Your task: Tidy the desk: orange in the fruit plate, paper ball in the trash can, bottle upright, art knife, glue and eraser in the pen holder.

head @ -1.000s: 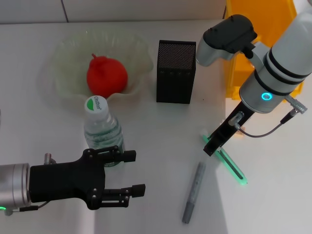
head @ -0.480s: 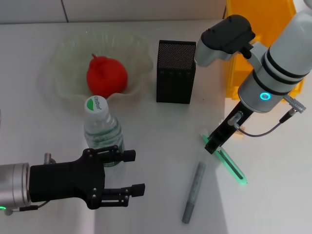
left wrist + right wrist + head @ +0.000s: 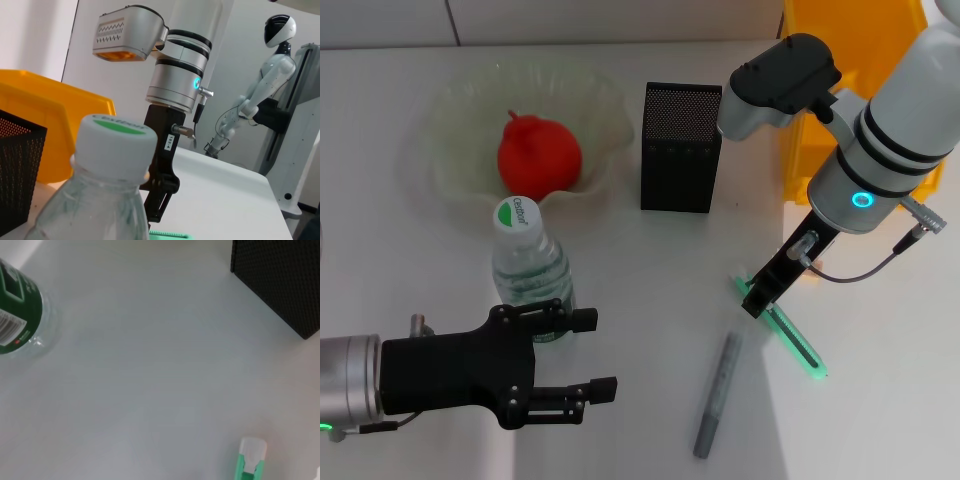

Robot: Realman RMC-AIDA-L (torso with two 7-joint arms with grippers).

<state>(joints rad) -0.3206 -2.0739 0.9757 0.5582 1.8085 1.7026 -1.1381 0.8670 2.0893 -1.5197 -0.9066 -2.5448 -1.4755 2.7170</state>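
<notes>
**Art knife next: a thin, light bar lying flat**

The art knife (image 3: 792,338), green and translucent, lies flat on the tabletop (image 3: 650,270) right under the right gripper (image 3: 757,300), whose tip hangs over the knife's upper end; whether its fingers are spread or closed I cannot tell. The knife looks stiff, light and slim, so it is likely to skate or pivot if nudged. A pinch across its narrow width near mid-length should hold best, keeping away from any blade end.

Nearest the camera, the left gripper (image 3: 590,355) hovers with fingers released, just beside the bottle (image 3: 528,262), which stands upright. The grey stick (image 3: 717,394), probably the glue, lies flat near the knife; it is round and may roll.

Farther back, the pen holder (image 3: 680,147) stands open-topped. Its mouth is narrow, so the knife would need tilting upright to drop in. The orange (image 3: 539,152) sits in the fruit plate (image 3: 455,120). The trash can (image 3: 850,60) is behind the right arm. No eraser or paper ball shows.
</notes>
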